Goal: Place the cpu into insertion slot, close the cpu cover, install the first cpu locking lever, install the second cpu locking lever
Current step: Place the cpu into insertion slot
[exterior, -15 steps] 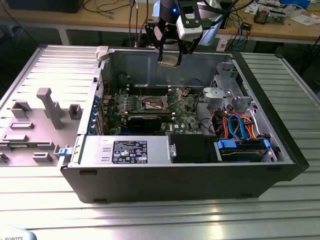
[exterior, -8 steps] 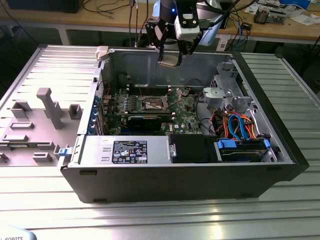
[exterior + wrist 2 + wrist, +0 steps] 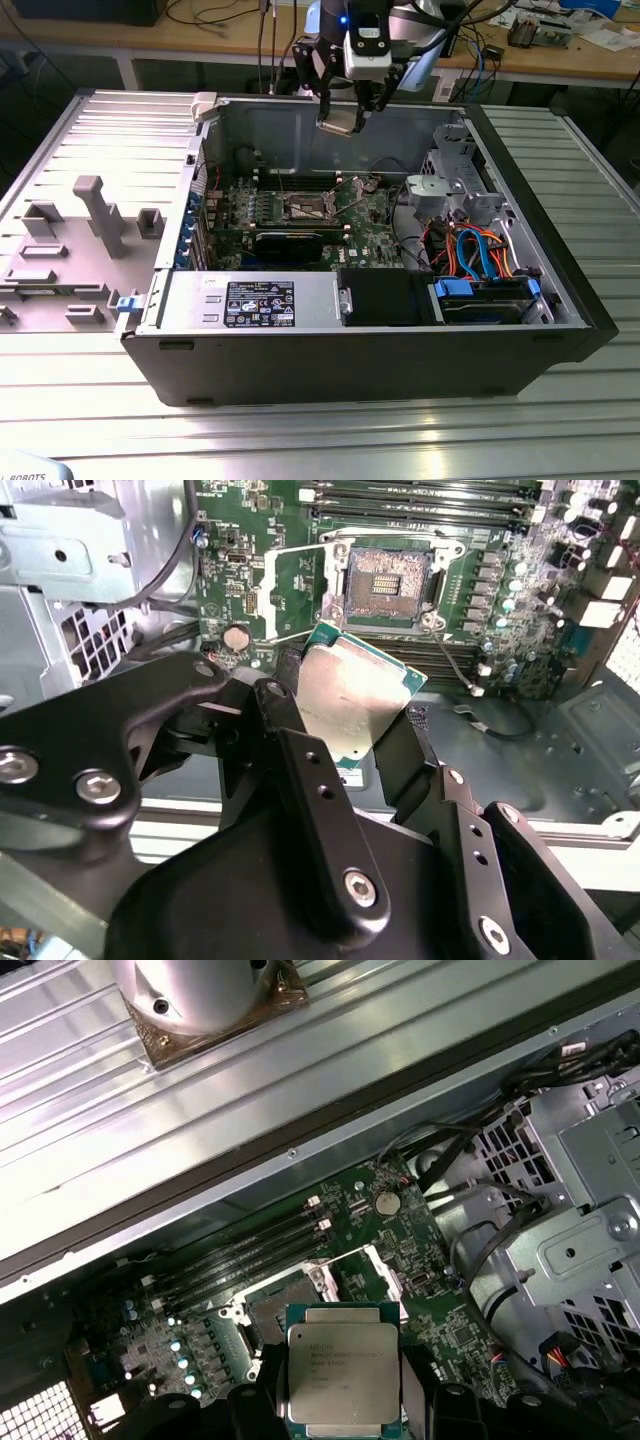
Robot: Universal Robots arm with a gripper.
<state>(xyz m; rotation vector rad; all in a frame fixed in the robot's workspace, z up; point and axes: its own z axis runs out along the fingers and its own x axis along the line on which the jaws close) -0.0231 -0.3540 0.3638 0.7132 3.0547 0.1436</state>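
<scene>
Cover [image 3: 263,595]: open, lying beyond the jaws beside the slot, judged so to leave the seat clear. Cpu [image 3: 350,695]: pinched between the jaws by two opposite edges, metal top exposed, contacts untouched. Slot [image 3: 385,580]: empty, well below and just ahead of the jaws, inside the case [image 3: 400,360]. Cpu not yet seated.

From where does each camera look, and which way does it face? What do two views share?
Exterior view: off the arm, facing down into the open case; the gripper holds the cpu above it.
First wrist view: on the arm, facing the board past the cpu; gripper shows.
Second wrist view: on the arm, facing the slot; gripper links show.
Both wrist views share cpu and slot.
</scene>
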